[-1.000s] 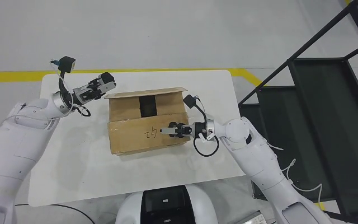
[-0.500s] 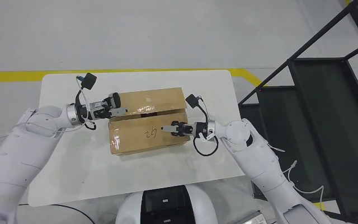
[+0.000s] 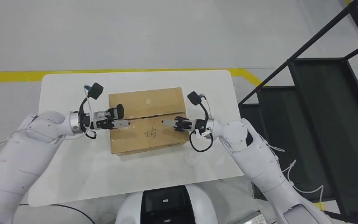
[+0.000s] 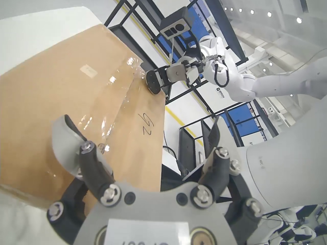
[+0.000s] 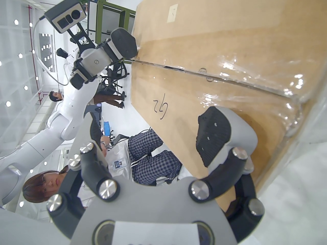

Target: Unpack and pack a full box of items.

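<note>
1. Top view: a closed brown cardboard box (image 3: 148, 120) sits mid-frame on the white table (image 3: 67, 168). The left gripper (image 3: 122, 115) and right gripper (image 3: 166, 121) are at opposite ends of its seam.
2. Left wrist view: the left gripper's fingers are spread wide and hold nothing.
3. Right wrist view: the right gripper is likewise spread and empty.

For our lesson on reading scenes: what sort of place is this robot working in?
Probably an industrial hall or robotics lab: a yellow floor line behind the white table, black metal racking beside it, rows of high ceiling lights.
</note>
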`<state>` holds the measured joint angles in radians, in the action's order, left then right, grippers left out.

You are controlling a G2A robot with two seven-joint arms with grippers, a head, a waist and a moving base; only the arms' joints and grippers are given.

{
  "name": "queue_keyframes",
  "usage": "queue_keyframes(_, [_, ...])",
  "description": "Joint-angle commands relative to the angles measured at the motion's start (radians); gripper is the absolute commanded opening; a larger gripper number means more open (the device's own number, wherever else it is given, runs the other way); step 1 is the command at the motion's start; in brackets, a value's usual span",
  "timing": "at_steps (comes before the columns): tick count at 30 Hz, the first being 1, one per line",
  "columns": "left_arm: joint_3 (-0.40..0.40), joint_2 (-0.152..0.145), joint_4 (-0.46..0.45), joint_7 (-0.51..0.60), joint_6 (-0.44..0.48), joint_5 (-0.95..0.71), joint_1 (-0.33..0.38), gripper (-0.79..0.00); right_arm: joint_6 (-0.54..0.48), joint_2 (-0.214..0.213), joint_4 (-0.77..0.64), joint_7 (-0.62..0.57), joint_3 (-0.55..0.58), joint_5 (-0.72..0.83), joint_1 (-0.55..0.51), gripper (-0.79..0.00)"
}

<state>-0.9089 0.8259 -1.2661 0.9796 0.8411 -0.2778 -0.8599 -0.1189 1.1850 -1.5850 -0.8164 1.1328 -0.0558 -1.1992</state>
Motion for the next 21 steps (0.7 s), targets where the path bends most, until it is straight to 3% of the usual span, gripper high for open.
queue_keyframes(1, [-0.007, -0.007, -0.001, 0.023, -0.024, -0.014, -0.007, 0.000, 0.003, -0.002, -0.010, 0.004, 0.005, -0.003, -0.006, 0.000])
queue_keyframes(14, [-0.082, -0.057, -0.062, 0.116, -0.117, -0.112, -0.085, 0.000, 0.006, -0.017, -0.080, 0.035, 0.055, -0.014, -0.063, 0.000])
queue_keyframes(21, [-0.115, -0.064, -0.050, 0.132, -0.192, -0.142, -0.101, 0.000, -0.002, -0.026, -0.110, 0.049, 0.089, -0.011, -0.101, 0.000])
